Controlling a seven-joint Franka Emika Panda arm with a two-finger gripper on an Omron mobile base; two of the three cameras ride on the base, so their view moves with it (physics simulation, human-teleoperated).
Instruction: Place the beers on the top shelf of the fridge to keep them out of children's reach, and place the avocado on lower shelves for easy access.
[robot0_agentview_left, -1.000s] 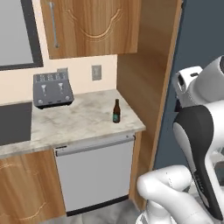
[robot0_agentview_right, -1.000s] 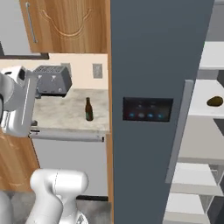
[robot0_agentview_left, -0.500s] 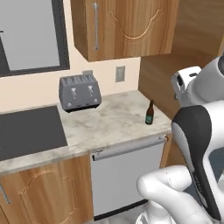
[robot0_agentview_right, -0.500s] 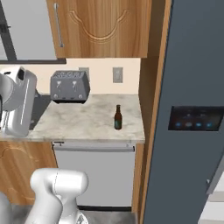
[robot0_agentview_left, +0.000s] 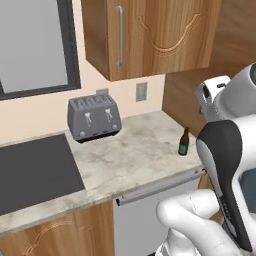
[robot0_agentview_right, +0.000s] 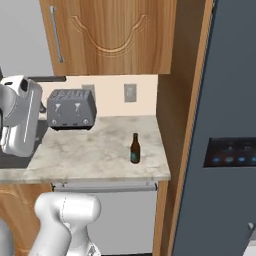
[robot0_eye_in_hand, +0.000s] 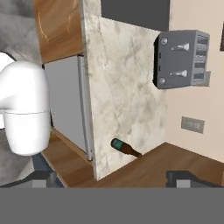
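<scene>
One beer, a brown bottle (robot0_agentview_left: 183, 142) with a blue-teal label, stands upright near the right end of the marble counter (robot0_agentview_left: 131, 156), close to the front edge. It also appears as a bottle (robot0_agentview_right: 135, 148) left of the wooden side panel, and as a bottle (robot0_eye_in_hand: 126, 148) in the rolled hand view. The dark blue-grey fridge (robot0_agentview_right: 235, 95) fills the right side, its black panel (robot0_agentview_right: 230, 152) lit blue. My gripper (robot0_eye_in_hand: 113, 180) is open, its fingertips far apart, well back from the bottle with nothing between them. The avocado and the fridge shelves are out of view.
A grey toaster (robot0_agentview_left: 95, 117) sits against the wall, with a dark cooktop (robot0_agentview_left: 35, 172) to its left. Wooden upper cabinets (robot0_agentview_left: 150, 35) hang above the counter. A dishwasher front (robot0_agentview_right: 105, 215) lies below it. A tall wooden panel (robot0_agentview_right: 182, 120) separates counter and fridge.
Both base views have swept along the counter: the fridge has slid toward the right edge, and the toaster and cooktop have shifted right. The bottle stays in place on the counter.
</scene>
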